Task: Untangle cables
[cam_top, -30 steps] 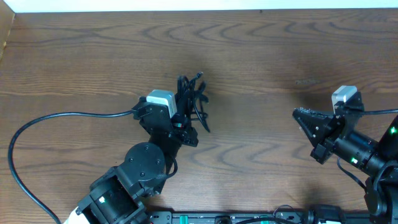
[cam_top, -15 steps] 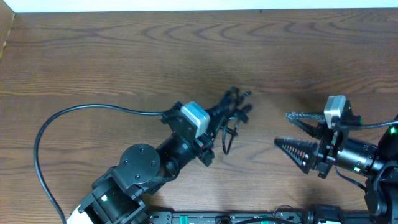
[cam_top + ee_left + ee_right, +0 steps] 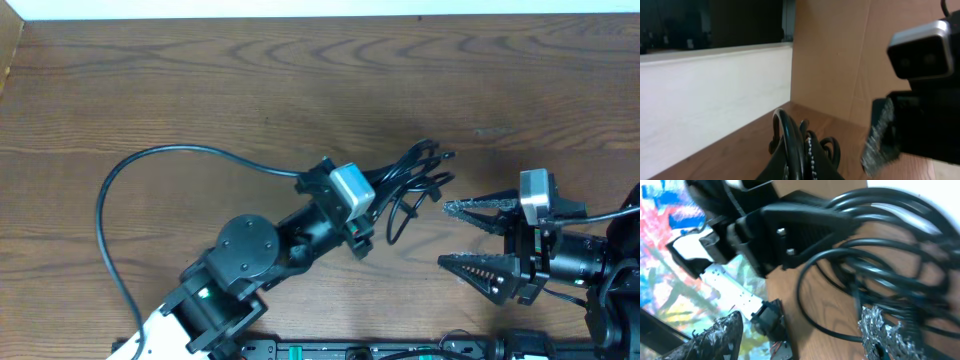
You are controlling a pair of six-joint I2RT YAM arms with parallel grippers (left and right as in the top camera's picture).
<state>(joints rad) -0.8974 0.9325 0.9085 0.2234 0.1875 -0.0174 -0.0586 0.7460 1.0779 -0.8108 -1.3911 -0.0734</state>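
"Left gripper [image 3: 385,195] is clamped on the tangle of thin black cords [image 3: 420,170], holding it over the brown wooden table [image 3: 200,80]. My right gripper [image 3: 455,238] faces it, jaws spread wide, gripping nothing."

"Which step is that?"

"Offering the tangle across for a pull-apart, I judge. Next I must close the right jaws on one outer strand, not the whole bunch."

"Can you pick one?"

"Not overhead, where the strands merge. My right wrist view separates several curved strands just above one textured fingertip [image 3: 880,330]. The left wrist view shows only the tangle's top."
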